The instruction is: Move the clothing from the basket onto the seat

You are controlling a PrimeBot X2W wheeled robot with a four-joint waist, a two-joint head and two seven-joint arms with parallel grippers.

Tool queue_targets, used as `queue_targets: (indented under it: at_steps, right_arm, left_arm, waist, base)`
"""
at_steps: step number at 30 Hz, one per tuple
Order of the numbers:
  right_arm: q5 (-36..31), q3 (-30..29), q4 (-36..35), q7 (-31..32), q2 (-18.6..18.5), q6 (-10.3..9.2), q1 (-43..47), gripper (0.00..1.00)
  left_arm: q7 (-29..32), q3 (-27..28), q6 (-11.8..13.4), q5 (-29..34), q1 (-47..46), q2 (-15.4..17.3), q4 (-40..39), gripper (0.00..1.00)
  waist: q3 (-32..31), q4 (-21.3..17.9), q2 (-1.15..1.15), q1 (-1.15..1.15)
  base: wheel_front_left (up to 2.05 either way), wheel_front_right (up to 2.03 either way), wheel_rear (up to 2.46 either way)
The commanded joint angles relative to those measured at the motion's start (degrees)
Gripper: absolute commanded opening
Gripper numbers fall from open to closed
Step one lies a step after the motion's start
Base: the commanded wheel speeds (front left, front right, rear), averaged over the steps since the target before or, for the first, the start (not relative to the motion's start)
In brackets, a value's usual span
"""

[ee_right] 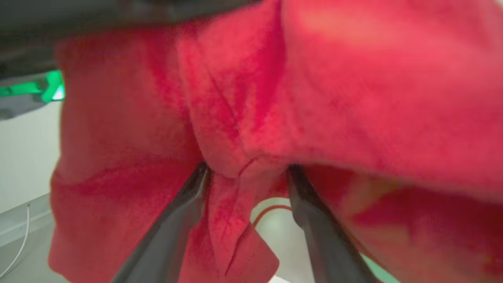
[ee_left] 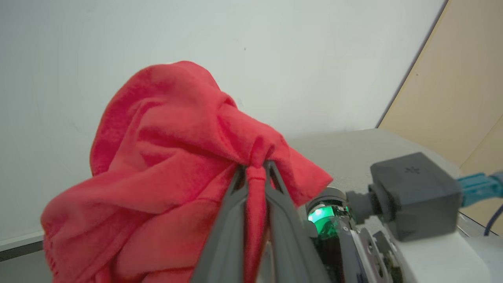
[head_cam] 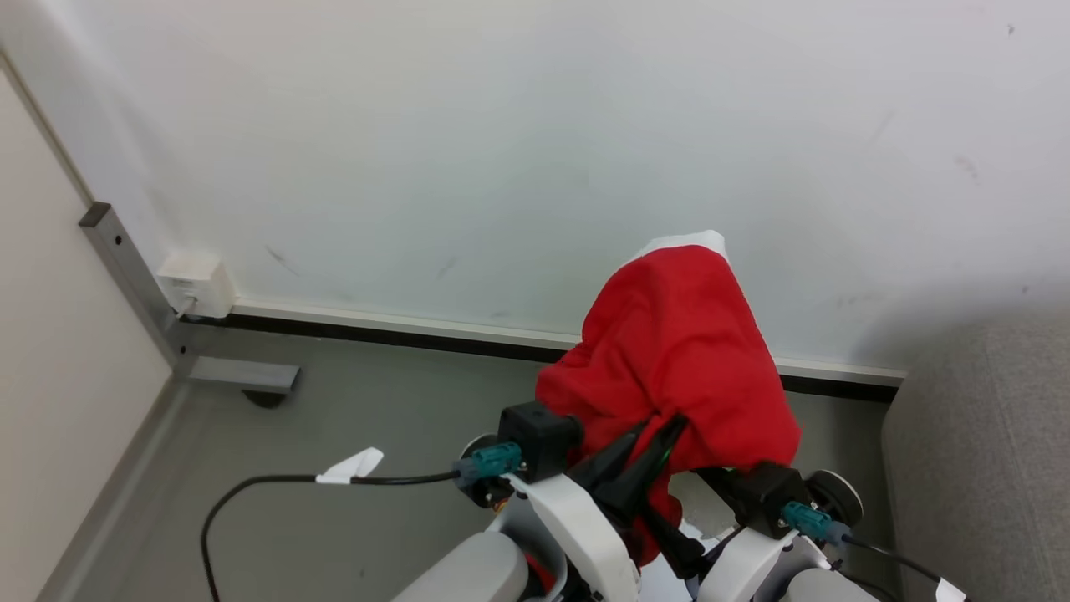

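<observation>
Head view, bottom centre: left gripper (ee_left: 255,169) pinched tight on a fold of the clothing (head_cam: 677,359). Right gripper (ee_right: 247,169) has fingers spread, cloth draped over the tips, no clear grip. Clothing is bunched and held in the air, long axis up-frame. Seat (head_cam: 986,468) sits at lower right edge, right-arm side, so the carry probably goes rightward. Wall (head_cam: 501,125) behind.
</observation>
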Motion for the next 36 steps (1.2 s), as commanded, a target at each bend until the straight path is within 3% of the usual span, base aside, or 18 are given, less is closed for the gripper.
queue_targets:
  at_steps: [1, 6, 7, 8, 9, 10, 18, 33, 34, 36]
  right_arm:
    - [0.03, -0.18, 0.56, 0.03, 0.07, -0.11, -0.94, 1.00]
    - [0.07, -0.75, 1.39, 0.03, 0.25, -0.11, -1.00, 1.00]
    - [0.07, -0.90, 1.10, 0.03, 0.27, -0.10, -0.89, 0.84]
    - [0.05, -1.07, 0.77, 0.03, 0.25, -0.11, -0.72, 0.55]
    - [-0.01, -1.23, 0.54, 0.03, 0.17, -0.11, -0.52, 0.17]
    - [-0.09, -1.36, 0.22, 0.03, 0.09, -0.11, -0.31, 0.00]
    - [0.89, -1.02, -2.58, 0.01, -0.70, -0.11, 1.48, 0.00]
    - [-1.27, -7.07, -11.54, 0.01, -2.87, -0.11, 7.79, 0.00]
    - [-1.47, -7.53, -11.96, 0.01, -2.93, -0.11, 7.92, 0.00]
    - [-1.84, -8.62, -12.65, 0.01, -3.02, -0.10, 8.40, 0.00]
  left_arm:
    - [0.07, -0.51, -0.25, -0.71, 0.36, -0.11, -0.46, 0.00]
    - [0.42, -2.73, -0.43, -2.93, 0.31, -0.22, -1.19, 0.00]
    - [0.43, -2.96, -0.38, -3.29, 0.23, -0.22, -1.15, 0.00]
    - [0.44, -3.07, -0.22, -3.55, 0.15, -0.23, -1.09, 0.00]
    - [0.39, -3.19, -0.06, -3.85, 0.07, -0.23, -0.97, 0.00]
    - [0.32, -3.31, 0.03, -3.94, 0.02, -0.23, -0.83, 0.00]
    - [-1.33, -1.64, 1.51, -4.97, -0.74, 0.16, 1.72, 0.00]
    - [-3.71, 0.21, 2.72, -5.71, -1.10, 0.53, 6.25, 0.00]
    - [-3.84, 0.15, 2.77, -5.67, -1.11, 0.49, 6.31, 0.16]
    - [-4.10, -0.01, 2.63, -5.81, -1.07, 0.45, 6.38, 0.74]
  waist:
    - [-0.10, 0.84, 0.00, 0.00]
    - [-0.45, 2.47, 0.00, 0.00]
    - [-0.52, 2.69, 0.00, 0.00]
    - [-0.54, 2.84, 0.00, 0.00]
    - [-0.54, 2.96, 0.00, 0.00]
    - [-0.55, 3.05, 0.00, 0.00]
    - [-0.27, 2.48, 0.00, 0.00]
    - [0.52, -0.58, 0.00, 0.00]
    - [0.54, -0.77, 0.00, 0.00]
    - [0.56, -1.15, 0.00, 0.00]
  base:
    - [0.00, 0.00, 0.00]
    - [0.00, 0.00, 0.00]
    - [0.00, 0.00, 0.00]
    - [0.00, 0.00, 0.00]
    - [0.00, 0.00, 0.00]
    - [0.00, 0.00, 0.00]
    - [0.00, 0.00, 0.00]
    - [0.00, 0.00, 0.00]
    - [0.00, 0.00, 0.00]
    - [0.00, 0.00, 0.00]
